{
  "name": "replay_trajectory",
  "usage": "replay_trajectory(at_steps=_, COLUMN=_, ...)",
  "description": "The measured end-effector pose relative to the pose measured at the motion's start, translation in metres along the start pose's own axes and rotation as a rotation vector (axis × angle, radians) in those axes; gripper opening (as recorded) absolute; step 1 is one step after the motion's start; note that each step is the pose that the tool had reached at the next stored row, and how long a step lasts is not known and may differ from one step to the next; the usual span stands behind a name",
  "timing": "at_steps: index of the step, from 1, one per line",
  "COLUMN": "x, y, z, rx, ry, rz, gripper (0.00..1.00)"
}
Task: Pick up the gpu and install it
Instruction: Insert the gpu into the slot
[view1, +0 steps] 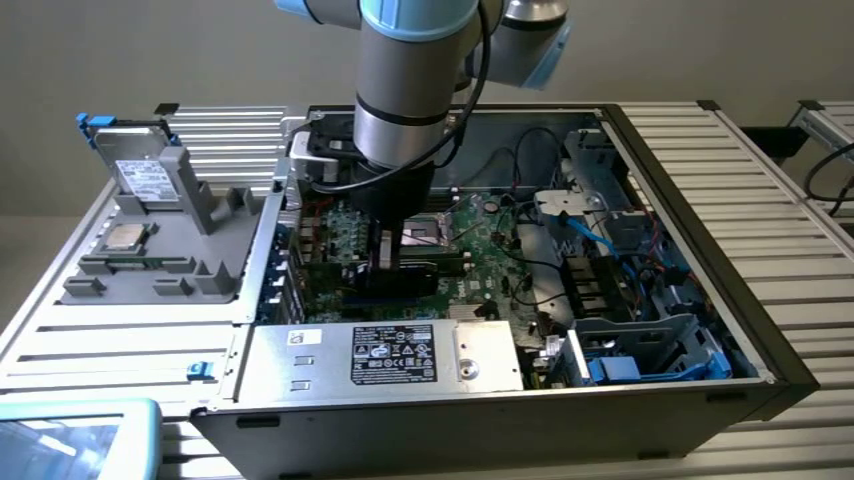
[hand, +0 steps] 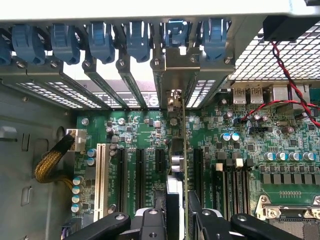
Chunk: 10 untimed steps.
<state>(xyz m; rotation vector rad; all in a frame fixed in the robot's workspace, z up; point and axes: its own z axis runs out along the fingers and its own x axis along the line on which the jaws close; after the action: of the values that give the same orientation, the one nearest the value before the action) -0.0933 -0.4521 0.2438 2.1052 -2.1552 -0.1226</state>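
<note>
Computer case (view1: 467, 425) interior: claw (hand: 177, 221) partly closed around upright gpu (hand: 178, 151), over motherboard (hand: 130, 125).

One gpu (hand: 185, 131), one motherboard (hand: 135, 131), one computer case (view1: 467, 425)

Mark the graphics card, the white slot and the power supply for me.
graphics card (hand: 185, 150), wrist view, on its thin green edge.
white slot (hand: 101, 180), wrist view, midway along the slot.
power supply (view1: 394, 355), exterior view, on its black label.

Soft, dimmish light, perhaps from above.
</note>
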Motion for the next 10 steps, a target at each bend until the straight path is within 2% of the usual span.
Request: replay_trajectory(at_steps=10, x=0.0000, y=0.0000, z=0.0000, rx=0.0000, ry=0.0000, rz=0.000, gripper=0.28)
